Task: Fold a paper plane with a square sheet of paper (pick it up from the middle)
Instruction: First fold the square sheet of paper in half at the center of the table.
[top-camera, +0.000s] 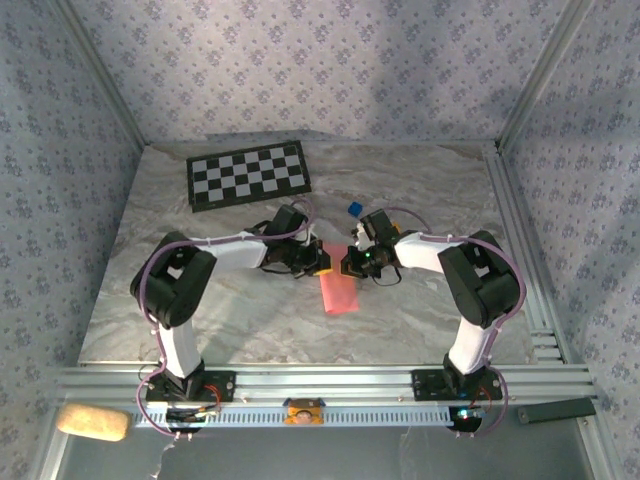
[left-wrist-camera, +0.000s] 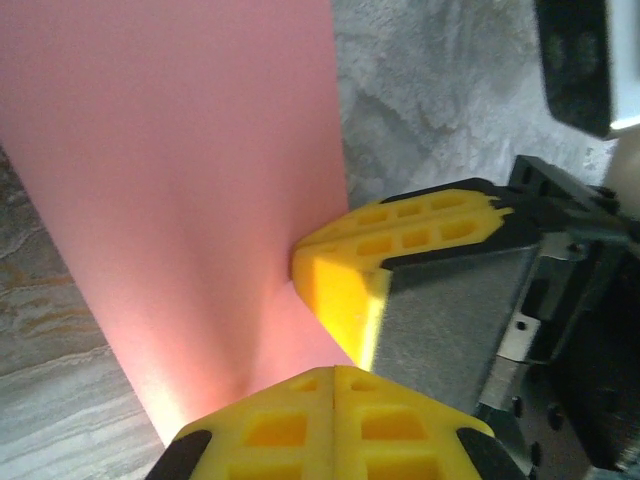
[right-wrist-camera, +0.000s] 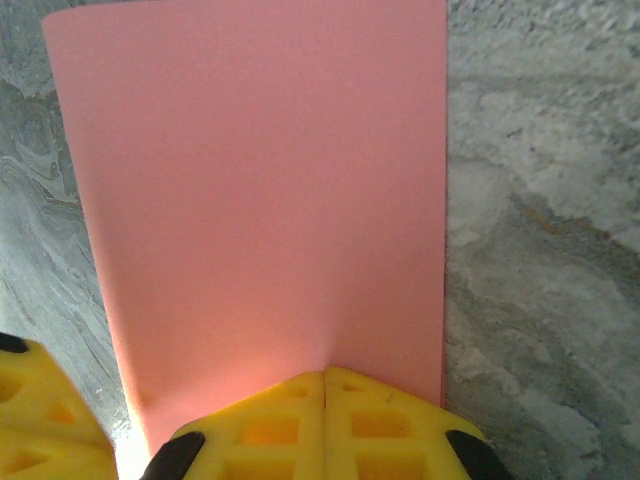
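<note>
While looking down from above, find the sheet of paper (top-camera: 339, 292) just below centre of the frame: salmon-pink, and reading as a narrow rectangle rather than a full square, so probably doubled over along the middle. Lies with its long axis running from frame centre toward the lower edge, slightly tilted. Both grippers are partway down its length, with paper extending above and below them; resting on the table (top-camera: 200, 310) or hanging just clear of it, cannot tell. Not gripped by the left gripper (left-wrist-camera: 335, 385), yellow fingertips pressed fully together and moving along over the folded side at the bottom of its wrist view. Pressed down by the right gripper (right-wrist-camera: 325, 385), shut tight on top of the sheet near mid-length, just beside its partner and almost touching it. Equally near to both arms, then, with neither better placed. Next move, as a guess: keep the right gripper pressing and work the left down that long axis to set a crease. Well apart, toward upper left, note the checkerboard mat (top-camera: 248, 174).
</note>
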